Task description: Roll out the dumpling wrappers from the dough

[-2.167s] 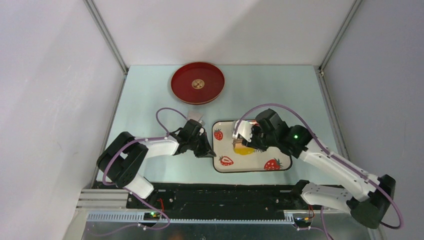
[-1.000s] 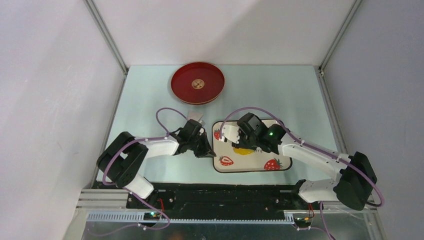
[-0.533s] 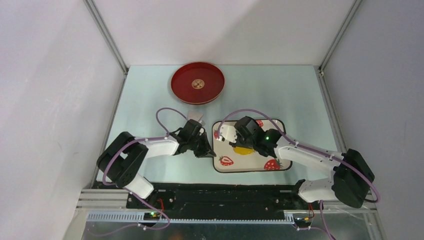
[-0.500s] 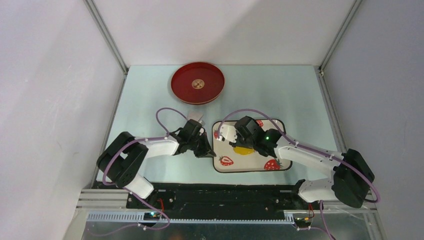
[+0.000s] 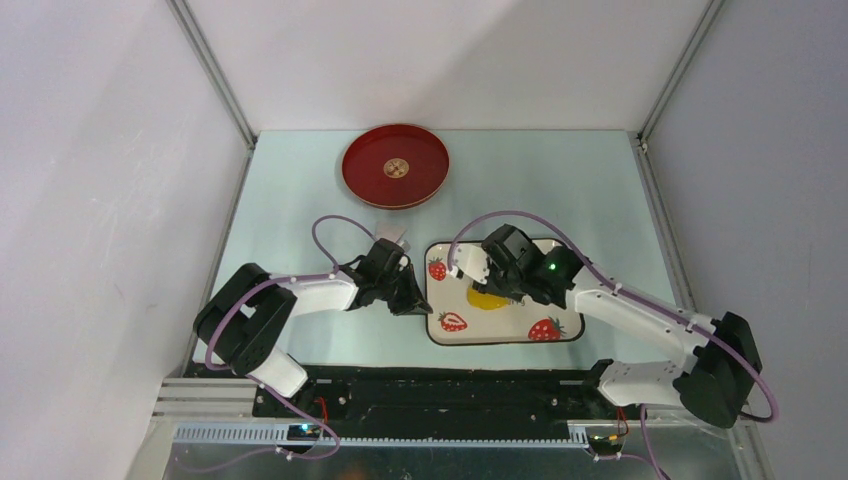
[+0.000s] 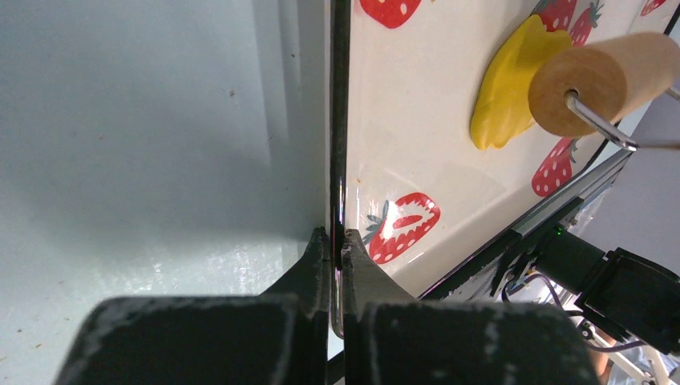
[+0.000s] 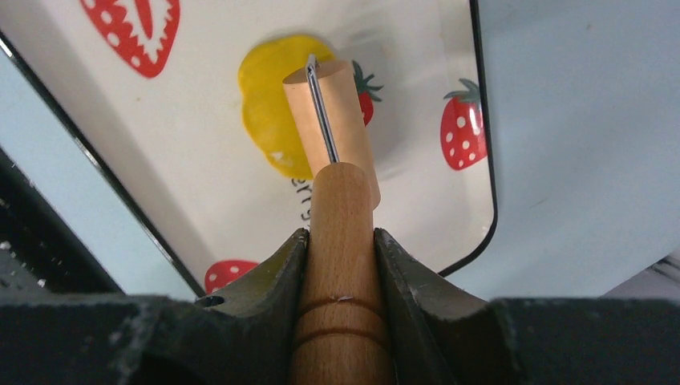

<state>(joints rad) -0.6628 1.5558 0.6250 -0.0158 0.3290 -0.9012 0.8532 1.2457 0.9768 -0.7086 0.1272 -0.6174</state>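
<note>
The wooden roller [image 7: 333,120] is being held in the air above the dough [image 7: 269,112] just ahead of the right gripper [image 7: 341,241] squeezing its handle, while the tray [image 6: 417,152] is being pinched at its rim between the left gripper's [image 6: 337,234] jaws, so more flattening is likely to come.

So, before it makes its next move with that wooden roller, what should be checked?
1. Left hand shut on the rim of the tray, steadying it: ok.
2. Right hand gripping the roller by its handle: ok.
3. Dough on the tray, roller barrel over its edge: ok.
4. Roller pressing on the dough: not ok, held above it.
5. Dough rolled into a neat round disc: not ok, an irregular patch.
6. Red plate well away from both arms: ok.
</note>
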